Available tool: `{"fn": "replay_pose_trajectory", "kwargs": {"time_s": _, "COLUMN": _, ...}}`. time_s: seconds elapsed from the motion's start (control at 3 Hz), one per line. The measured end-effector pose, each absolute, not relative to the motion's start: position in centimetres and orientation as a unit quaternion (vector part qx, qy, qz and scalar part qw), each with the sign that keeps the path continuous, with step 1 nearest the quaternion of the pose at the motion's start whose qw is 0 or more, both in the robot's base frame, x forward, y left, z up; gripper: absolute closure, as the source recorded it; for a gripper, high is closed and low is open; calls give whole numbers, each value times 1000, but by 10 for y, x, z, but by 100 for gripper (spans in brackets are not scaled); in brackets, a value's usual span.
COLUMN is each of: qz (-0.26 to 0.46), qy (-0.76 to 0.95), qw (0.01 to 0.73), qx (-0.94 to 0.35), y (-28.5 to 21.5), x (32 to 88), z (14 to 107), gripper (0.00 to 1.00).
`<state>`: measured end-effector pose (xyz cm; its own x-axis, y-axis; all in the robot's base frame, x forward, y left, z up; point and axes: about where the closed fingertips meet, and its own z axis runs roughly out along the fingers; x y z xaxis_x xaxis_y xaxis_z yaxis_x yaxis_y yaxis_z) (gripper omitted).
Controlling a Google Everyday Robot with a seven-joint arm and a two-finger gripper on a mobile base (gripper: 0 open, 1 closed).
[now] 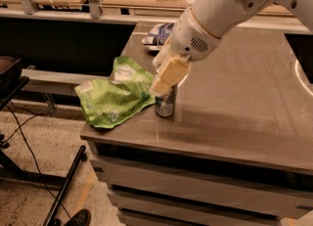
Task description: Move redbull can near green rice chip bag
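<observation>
Near the front left corner of the grey table (pixel 234 98), I see the redbull can (pixel 165 106) standing upright with its base on or just above the tabletop. The gripper (pixel 164 85) comes down onto it from above at a slant, and its cream-coloured fingers (pixel 168 73) are opening around the can's upper part, so only the lower half of the can shows below them. The white arm (pixel 215 14) reaches in from the upper right of my view.

The green rice chip bag (pixel 115 95) lies flat and crumpled just to the left of the can, with its left end hanging over the table's edge. The bag's right edge sits right beside the can; I cannot tell whether the two touch.

Farther back on the same table, well apart from the can, lies a smaller blue and white bag (pixel 157 33). Below the tabletop I make out pale drawer fronts (pixel 195 186).
</observation>
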<state>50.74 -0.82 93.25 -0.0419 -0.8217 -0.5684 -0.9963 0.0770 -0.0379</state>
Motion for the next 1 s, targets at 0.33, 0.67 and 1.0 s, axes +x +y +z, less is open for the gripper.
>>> {"fn": "replay_pose_trajectory", "kwargs": {"time_s": 0.33, "qz": 191, "qy": 698, "qw": 231, "qx": -651, "y": -9, "x": 508, "z": 931, "gripper": 0}}
{"fn": "replay_pose_trajectory", "kwargs": {"time_s": 0.67, "qz": 192, "qy": 709, "qw": 243, "qx": -634, "y": -27, "x": 512, "z": 935, "gripper": 0}}
{"fn": "replay_pose_trajectory", "kwargs": {"time_s": 1.0, "qz": 181, "qy": 733, "qw": 252, "qx": -606, "y": -65, "x": 507, "z": 934, "gripper": 0}}
